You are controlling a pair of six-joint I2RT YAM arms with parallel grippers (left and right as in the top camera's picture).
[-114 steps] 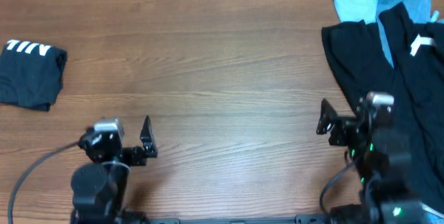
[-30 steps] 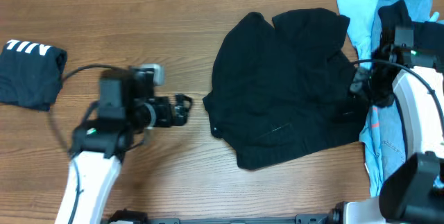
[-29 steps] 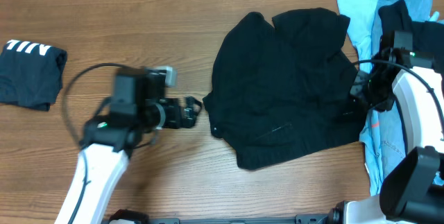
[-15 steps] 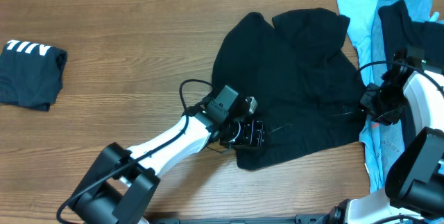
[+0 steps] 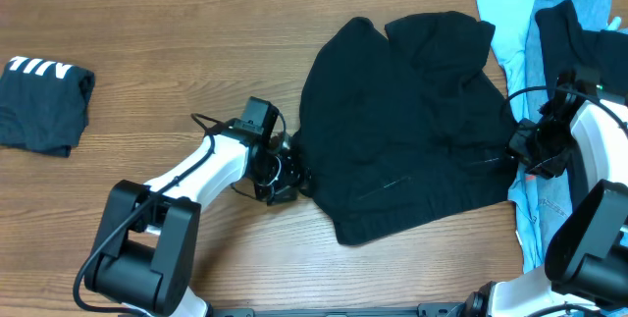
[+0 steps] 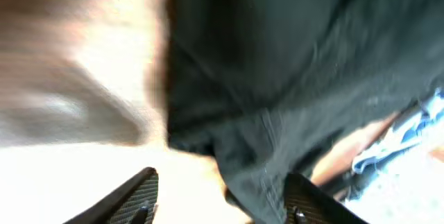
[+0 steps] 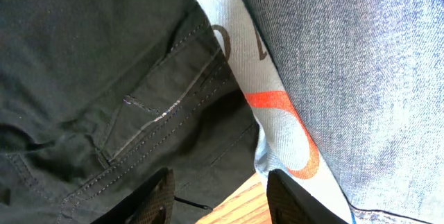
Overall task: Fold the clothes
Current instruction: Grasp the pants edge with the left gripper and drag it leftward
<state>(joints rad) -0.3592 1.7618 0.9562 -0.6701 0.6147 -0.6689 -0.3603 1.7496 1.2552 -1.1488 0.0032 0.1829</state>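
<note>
The left tool (image 5: 283, 173) is sitting released at the left edge of the crumpled black garment (image 5: 412, 111) on the counter (image 5: 196, 72), having come down from higher up where it was half a second earlier. The right tool (image 5: 523, 147), also released, is resting at the opposite edge. Spreading seems to be underway, so each tool is needing to pinch its edge and draw outward.

"What do the robot's arms look like?"

"The left arm (image 5: 191, 170) and the right arm (image 5: 603, 140) are both long white tubes with fat black joints."

"And the ends?"

"The left gripper (image 5: 283, 175) and the right gripper (image 5: 535, 145) are black. A thin black cable (image 5: 201, 119) loops beside the left one."

"And up close?"

"The left fingers (image 6: 139, 196) are black with a tiny woven pattern. The right fingers (image 7: 156, 195) are black with the same woven pattern."
</note>
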